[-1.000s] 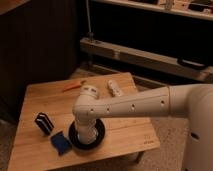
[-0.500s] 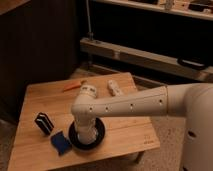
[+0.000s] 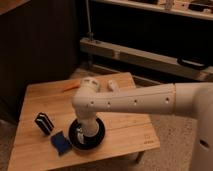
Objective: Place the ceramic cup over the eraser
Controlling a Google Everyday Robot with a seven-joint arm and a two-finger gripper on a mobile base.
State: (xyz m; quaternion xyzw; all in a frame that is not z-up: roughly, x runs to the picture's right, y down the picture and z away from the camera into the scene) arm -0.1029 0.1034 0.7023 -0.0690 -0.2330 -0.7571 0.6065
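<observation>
**One gripper raised above the black bowl**

Its hold cannot be told. The eraser is seen to its left, angled far-left to near-right. The ceramic cup is judged the white shape beyond the arm

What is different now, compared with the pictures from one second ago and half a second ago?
The gripper has closed and risen. The gripper is higher above the black bowl than before. The eraser and the blue block lie in the same places on the wooden table.
</observation>
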